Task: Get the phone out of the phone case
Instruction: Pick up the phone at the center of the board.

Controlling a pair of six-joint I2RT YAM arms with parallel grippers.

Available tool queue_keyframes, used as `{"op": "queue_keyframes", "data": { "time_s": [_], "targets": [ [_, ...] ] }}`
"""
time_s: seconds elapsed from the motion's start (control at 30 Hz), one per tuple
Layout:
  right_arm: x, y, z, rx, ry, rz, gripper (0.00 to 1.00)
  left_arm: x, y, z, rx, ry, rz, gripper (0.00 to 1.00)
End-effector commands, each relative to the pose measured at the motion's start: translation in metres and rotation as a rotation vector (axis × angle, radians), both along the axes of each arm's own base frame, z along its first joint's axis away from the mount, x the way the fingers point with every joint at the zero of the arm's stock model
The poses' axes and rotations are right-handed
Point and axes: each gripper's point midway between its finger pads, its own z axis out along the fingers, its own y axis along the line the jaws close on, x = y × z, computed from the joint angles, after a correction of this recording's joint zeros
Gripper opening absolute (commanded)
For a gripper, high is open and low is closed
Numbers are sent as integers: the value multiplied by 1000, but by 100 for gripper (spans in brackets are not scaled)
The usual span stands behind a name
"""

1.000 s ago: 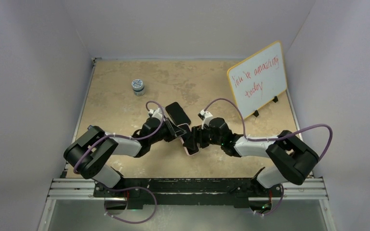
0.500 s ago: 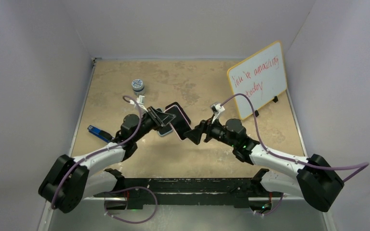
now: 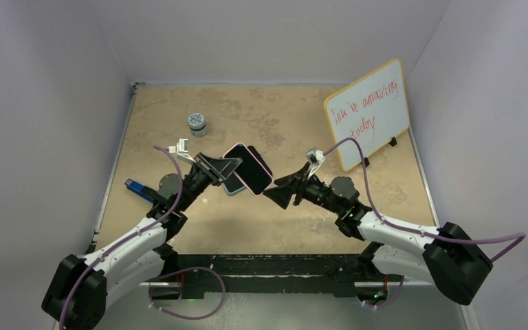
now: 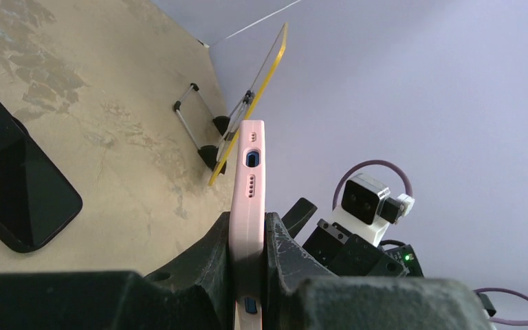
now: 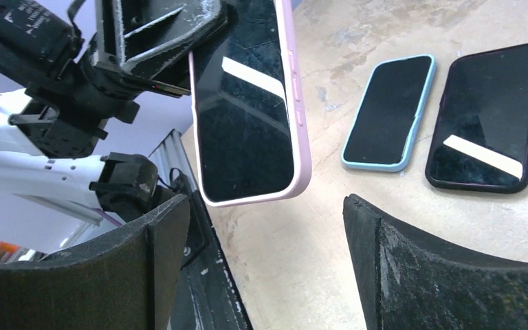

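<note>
**Cased phone held up, prying not yet begun**
My left pincer [image 4: 247, 237] pinches the pink case [image 4: 247, 172] edge-on at mid-frame, above the table [image 3: 282, 117], with the phone [image 5: 244, 103] not yet out. My right pincer [image 5: 268, 234] is spread wide, facing the screen without touching it. Next, I judge, it must catch a case corner and peel. A blue-cased phone [image 5: 387, 113] and a black phone [image 5: 487, 120] lie beneath, and a whiteboard [image 3: 368, 113] stands upper right. Nothing seems to block the reach.
</note>
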Motion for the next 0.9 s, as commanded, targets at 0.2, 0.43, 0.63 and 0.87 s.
{"op": "queue_keyframes", "data": {
  "time_s": [0.2, 0.43, 0.63, 0.87],
  "targets": [
    [-23, 15, 54, 242, -170, 146, 79, -2, 16, 39, -285, -4, 54, 0],
    [-28, 26, 60, 265, -205, 185, 75, -9, 12, 54, -344, -21, 37, 0],
    [-30, 30, 66, 279, -237, 200, 71, -17, 9, 60, -389, -18, 5, 0],
    [-31, 31, 63, 262, -255, 199, 59, -20, 8, 63, -391, -19, -3, 0]
  ]
}}
